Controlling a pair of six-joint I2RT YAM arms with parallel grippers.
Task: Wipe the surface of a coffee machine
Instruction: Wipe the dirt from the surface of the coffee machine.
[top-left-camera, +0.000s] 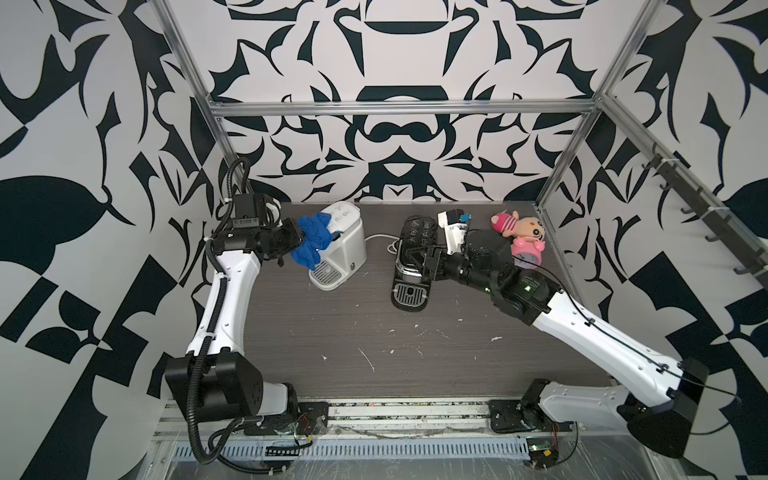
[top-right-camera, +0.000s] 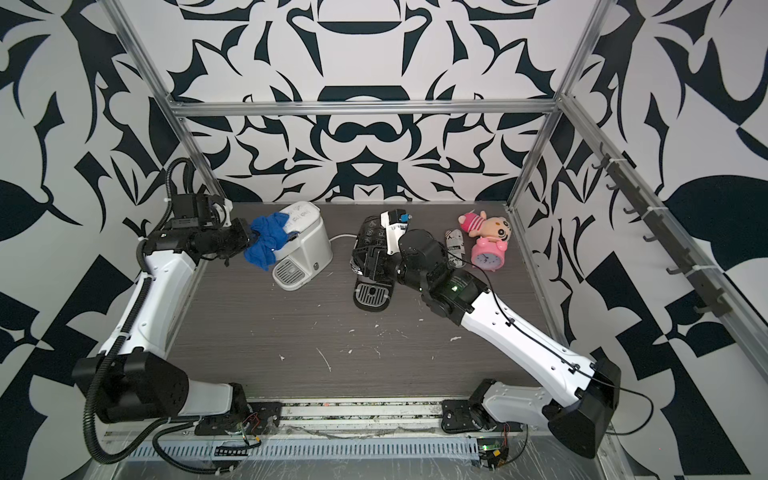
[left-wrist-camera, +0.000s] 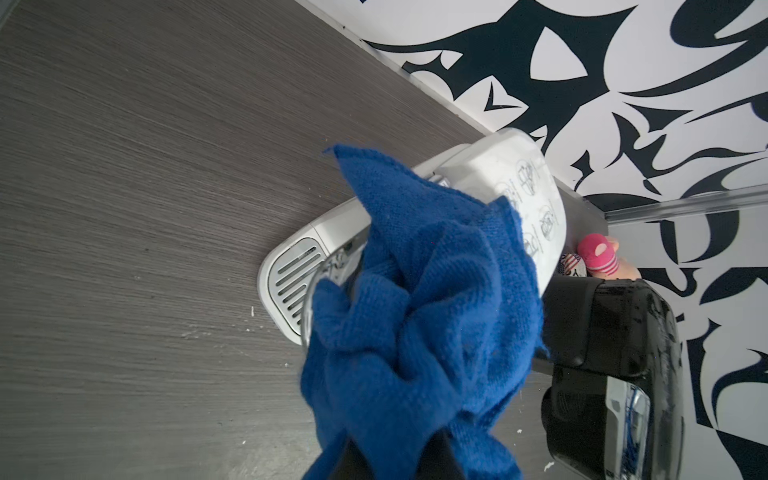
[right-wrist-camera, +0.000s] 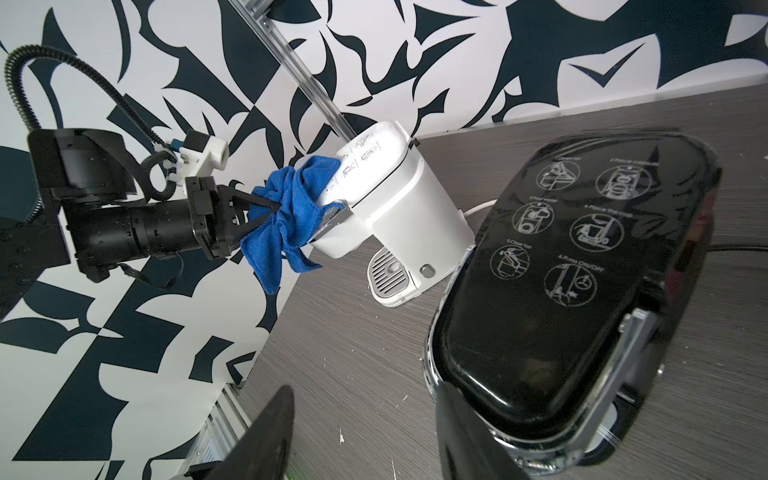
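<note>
The white coffee machine (top-left-camera: 343, 243) (top-right-camera: 307, 239) (left-wrist-camera: 513, 178) (right-wrist-camera: 409, 208) stands at the back left of the table. A crumpled blue cloth (top-left-camera: 311, 243) (top-right-camera: 266, 241) (left-wrist-camera: 415, 316) (right-wrist-camera: 291, 216) lies against the machine's top front edge and hangs down its left side. My left gripper (top-left-camera: 299, 244) (right-wrist-camera: 270, 212) is shut on the cloth, with its fingertips buried in the folds. My right gripper (right-wrist-camera: 368, 436) (top-left-camera: 417, 255) stands open at a black coffee machine (top-left-camera: 411, 257) (right-wrist-camera: 561, 270). One finger overlaps that machine's rim and the other is over bare table.
A pink plush doll (top-left-camera: 515, 226) and a pink alarm clock (top-left-camera: 527, 249) sit at the back right, with a small printed can (top-right-camera: 455, 249) beside them. A white cable (top-left-camera: 380, 240) runs between the two machines. Aluminium frame posts and patterned walls enclose the table (top-left-camera: 374, 332).
</note>
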